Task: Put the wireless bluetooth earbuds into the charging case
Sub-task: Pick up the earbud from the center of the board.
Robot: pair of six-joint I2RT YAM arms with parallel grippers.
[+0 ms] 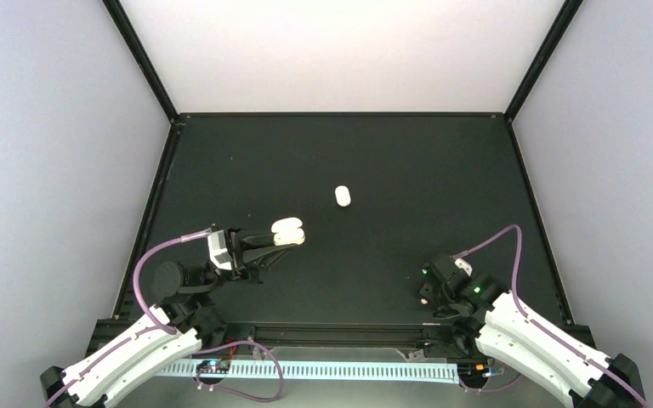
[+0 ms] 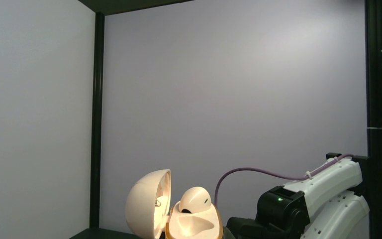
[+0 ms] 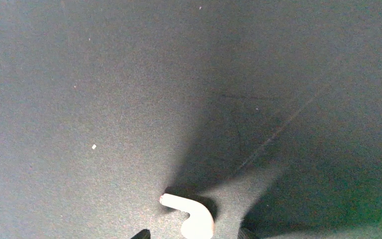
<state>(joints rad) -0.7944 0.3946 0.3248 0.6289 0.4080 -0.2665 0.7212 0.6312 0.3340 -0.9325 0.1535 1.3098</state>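
Because the case (image 1: pixel 288 231) must stay open and steady for loading, we see from above the left tool (image 1: pixel 274 238) pinching it, left of the surface's (image 1: pixel 408 161) middle; a white pill-shaped object lies loose beyond. Left wrist: lid (image 2: pixel 148 209) back, a cream lump (image 2: pixel 195 199) in the base, earbud or not we cannot tell. Right wrist: right tool (image 3: pixel 193 235) spread astride an earbud (image 3: pixel 189 213), not touching.

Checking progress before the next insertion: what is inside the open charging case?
In the left wrist view, the open charging case holds one rounded cream piece with a dark spot; the socket in front of it looks empty. The piece's lower part is hidden in the case.
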